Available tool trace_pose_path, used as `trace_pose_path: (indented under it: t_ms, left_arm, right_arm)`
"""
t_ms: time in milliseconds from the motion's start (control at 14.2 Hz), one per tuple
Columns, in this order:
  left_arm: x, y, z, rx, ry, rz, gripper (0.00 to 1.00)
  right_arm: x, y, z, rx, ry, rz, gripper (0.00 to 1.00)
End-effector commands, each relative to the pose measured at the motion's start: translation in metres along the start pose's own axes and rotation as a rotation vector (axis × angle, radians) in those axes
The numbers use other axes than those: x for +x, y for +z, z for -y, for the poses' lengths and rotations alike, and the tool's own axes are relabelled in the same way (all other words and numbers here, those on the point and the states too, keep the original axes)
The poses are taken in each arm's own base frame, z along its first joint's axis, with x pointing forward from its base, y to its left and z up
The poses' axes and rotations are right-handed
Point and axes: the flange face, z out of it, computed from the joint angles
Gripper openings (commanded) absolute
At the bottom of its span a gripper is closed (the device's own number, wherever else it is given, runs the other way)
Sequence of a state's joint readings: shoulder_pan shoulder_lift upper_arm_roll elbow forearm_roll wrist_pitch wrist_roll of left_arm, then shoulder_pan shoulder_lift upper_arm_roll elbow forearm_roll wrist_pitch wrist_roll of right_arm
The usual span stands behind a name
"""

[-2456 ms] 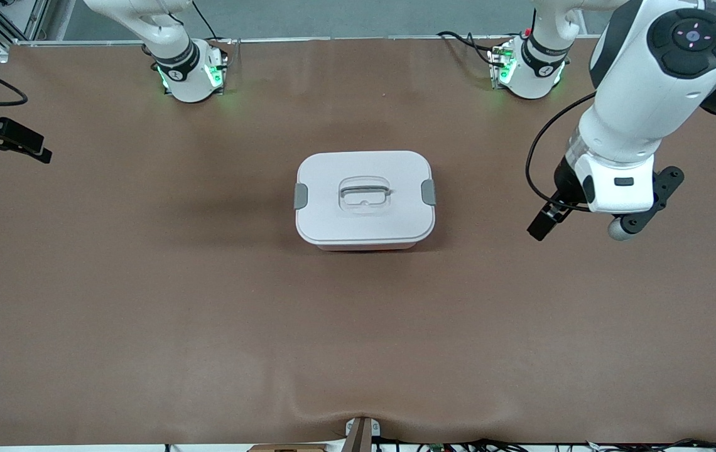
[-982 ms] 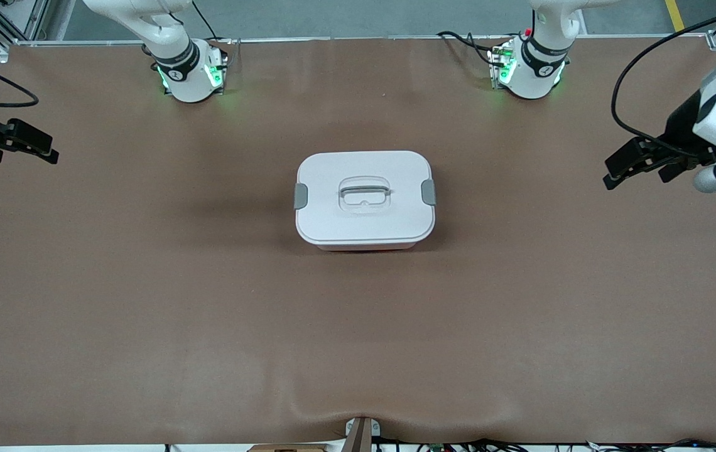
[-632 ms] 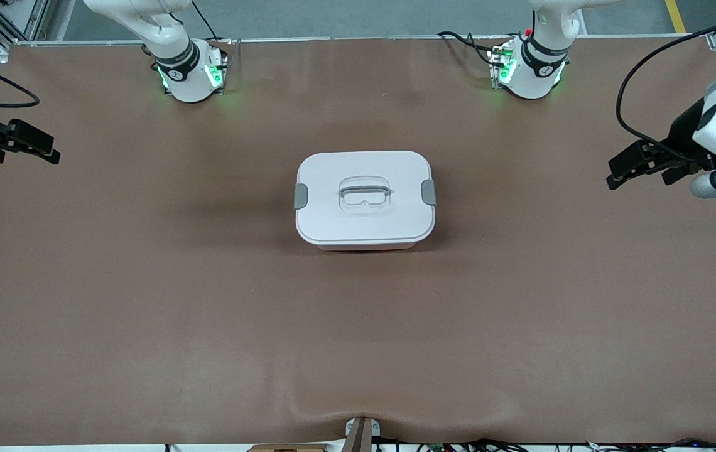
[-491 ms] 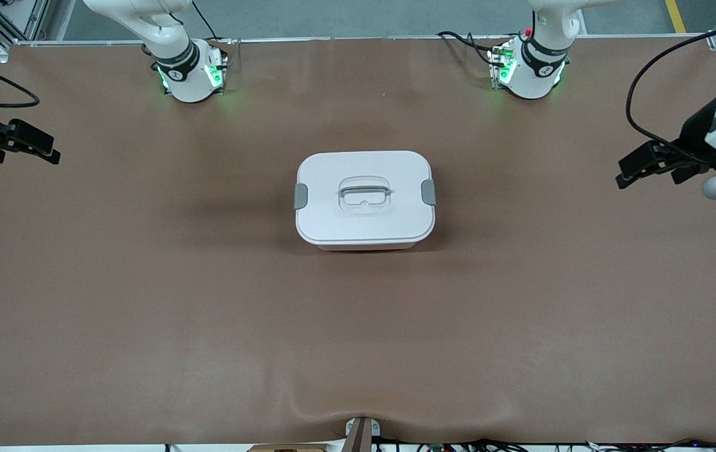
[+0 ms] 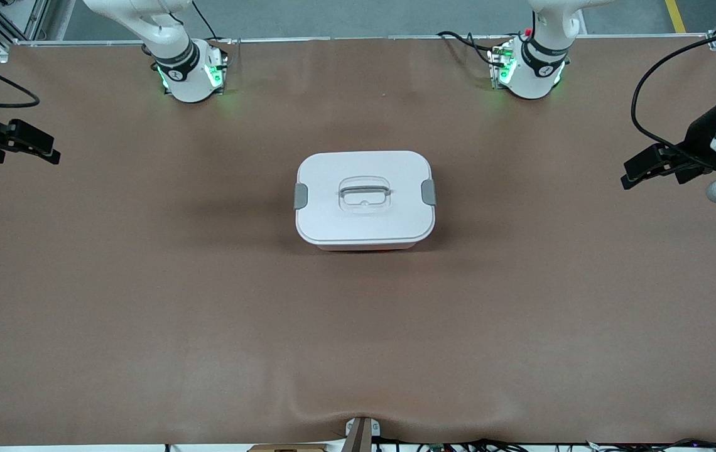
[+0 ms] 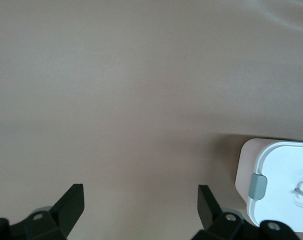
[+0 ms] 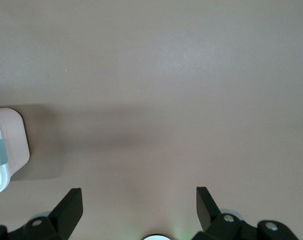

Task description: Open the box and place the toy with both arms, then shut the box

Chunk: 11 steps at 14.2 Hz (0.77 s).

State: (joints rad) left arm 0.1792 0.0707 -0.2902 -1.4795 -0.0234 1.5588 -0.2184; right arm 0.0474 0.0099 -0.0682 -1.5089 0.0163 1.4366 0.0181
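- At the middle of the brown table [image 5: 144, 326] stands the white box [image 5: 364, 199], lid [image 5: 364, 169] seated, a grey latch [image 5: 300, 196] at each short end and a handle [image 5: 364, 190] on top; no toy shows in any view.
- Left gripper [image 5: 650, 168]: fingers spread wide, holding nothing, over the left arm's end of the table, well apart from the box.
- Right gripper [image 5: 28, 145]: likewise wide apart and holding nothing, over the right arm's end.
- Long axis of the box runs from one arm's end toward the other (one latch faces each gripper).
- Judgement: a shut box suits either stage, toy inside or not; undetermined.
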Motion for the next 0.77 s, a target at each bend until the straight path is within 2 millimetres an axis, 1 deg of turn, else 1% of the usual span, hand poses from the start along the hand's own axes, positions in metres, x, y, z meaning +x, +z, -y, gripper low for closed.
trace_pose_path:
  t_ms: [0, 491, 702]
  left_arm:
    - [-0.02, -0.013, 0.008, 0.011, -0.001, -0.009, 1.0]
    - [-0.025, -0.022, 0.03, 0.014, -0.013, 0.002, 1.0]
    - [-0.038, -0.02, 0.034, 0.019, -0.015, 0.02, 1.0]
  right_arm:
    - [0.001, -0.003, 0.001, 0.014, 0.002, 0.001, 1.0]
    - [0.003, 0.0, 0.002, 0.013, -0.001, 0.006, 1.0]
    - [0.003, 0.0, 0.002, 0.013, -0.001, 0.006, 1.0]
